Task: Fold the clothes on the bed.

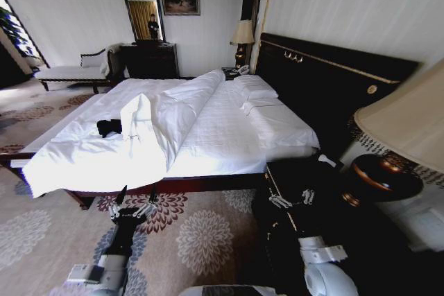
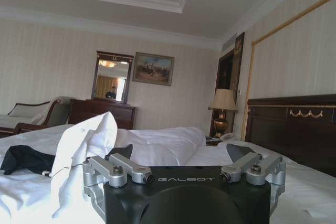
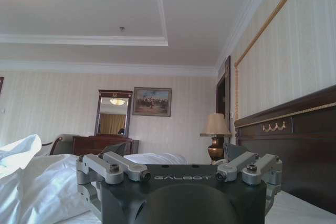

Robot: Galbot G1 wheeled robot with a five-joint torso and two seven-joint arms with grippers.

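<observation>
Black T-shirt lies crumpled on the bed.
Beside the bed, left gripper and right gripper hang released.

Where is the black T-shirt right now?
In the head view, the black T-shirt lies crumpled on the bed's left part, just left of the bunched white duvet.

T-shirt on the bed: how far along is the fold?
Nothing looks done: the black T-shirt lies bunched on the white duvet, on the bed. In hand: nothing; the left gripper and right gripper hang open short of the bed, holding nothing. Left: reaching it, spreading it flat, and every fold.
</observation>
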